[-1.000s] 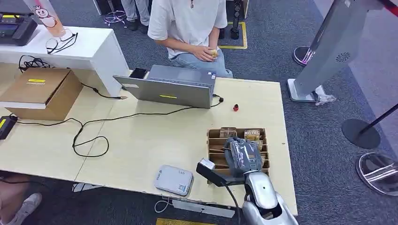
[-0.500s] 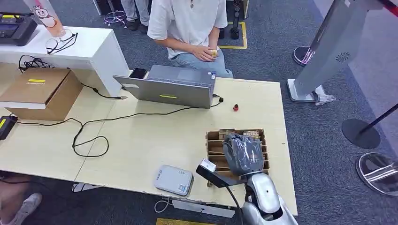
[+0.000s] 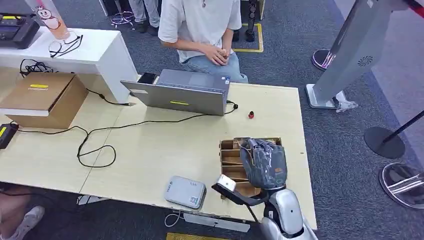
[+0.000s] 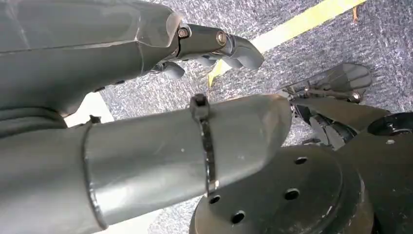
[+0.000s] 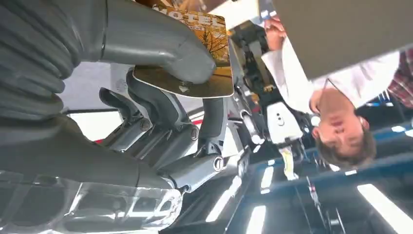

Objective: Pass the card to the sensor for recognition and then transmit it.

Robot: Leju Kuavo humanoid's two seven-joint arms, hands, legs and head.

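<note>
Above the wooden organizer (image 3: 227, 159) near the table edge (image 3: 306, 165), right hand (image 3: 263, 162) pinching card (image 5: 204, 58), left hand (image 4: 146, 97) empty.

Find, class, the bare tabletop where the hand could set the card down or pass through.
Widest free patch: bare wood between the laptop, the looping black cable and the grey sensor. A second strip lies beyond the card tray, toward the small red object. Crowded: the near right corner, where the right hand covers the tray.

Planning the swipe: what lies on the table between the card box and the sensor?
Bare tabletop in the head view, from the card box to the sensor; the right hand's camera bracket overhangs it.
</note>
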